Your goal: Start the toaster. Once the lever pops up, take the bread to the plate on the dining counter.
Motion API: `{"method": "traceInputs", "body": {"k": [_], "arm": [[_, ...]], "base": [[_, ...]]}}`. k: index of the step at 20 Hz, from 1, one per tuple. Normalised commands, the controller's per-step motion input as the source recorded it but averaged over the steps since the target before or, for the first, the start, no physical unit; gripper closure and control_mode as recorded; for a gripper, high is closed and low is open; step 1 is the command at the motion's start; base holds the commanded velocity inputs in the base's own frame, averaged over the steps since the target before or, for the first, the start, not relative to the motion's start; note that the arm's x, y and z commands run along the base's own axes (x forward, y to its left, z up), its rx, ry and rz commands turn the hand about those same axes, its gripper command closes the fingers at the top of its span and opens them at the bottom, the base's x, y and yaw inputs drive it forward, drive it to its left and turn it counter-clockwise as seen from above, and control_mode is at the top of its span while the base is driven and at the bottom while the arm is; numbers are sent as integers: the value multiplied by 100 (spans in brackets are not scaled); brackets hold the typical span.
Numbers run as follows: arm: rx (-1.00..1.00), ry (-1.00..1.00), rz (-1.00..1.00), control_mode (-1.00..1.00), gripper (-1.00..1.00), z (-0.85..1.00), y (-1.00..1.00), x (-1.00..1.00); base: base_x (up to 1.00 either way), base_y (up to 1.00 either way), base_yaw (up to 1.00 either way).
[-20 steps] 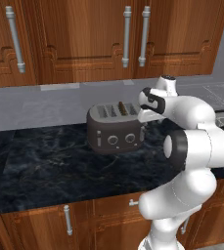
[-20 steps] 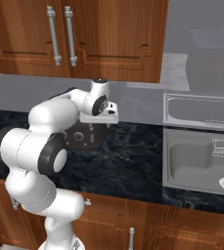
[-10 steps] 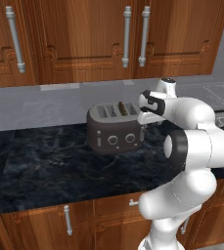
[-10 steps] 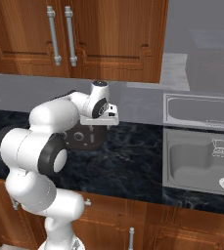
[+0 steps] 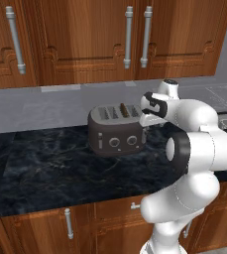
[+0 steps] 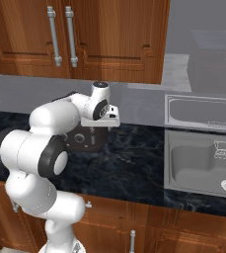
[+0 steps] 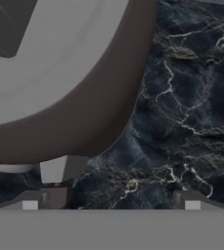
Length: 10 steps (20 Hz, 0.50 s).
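Toaster [image 5: 116,130]: on the black marbled counter [image 5: 45,168], near the back wall, below the wood cabinets.
Bread [image 5: 123,109]: dark slice standing in a toaster slot.
Gripper [image 5: 148,120]: jaws apart, holding nothing, hanging at the toaster's right end.
Progress: early; lever seemingly not pressed, bread not taken out, carry to the plate left.

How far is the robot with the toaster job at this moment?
Done: the bread sits in a slot of the toaster, its top edge showing above it. In hand: the open gripper hangs at the toaster's right end, just above a small grey tab that juts from the body, likely the lever. The pictures do not show that the lever is pressed. Left: start the toasting, wait, then carry the bread to the plate.
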Motion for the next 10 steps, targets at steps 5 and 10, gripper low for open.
{"method": "traceInputs", "body": {"k": [5, 10], "arm": [[0, 0, 0, -100, -100, -20, 0, 3], [0, 0, 0, -100, -100, -27, 0, 0]], "base": [[0, 0, 0], [0, 0, 0]]}}
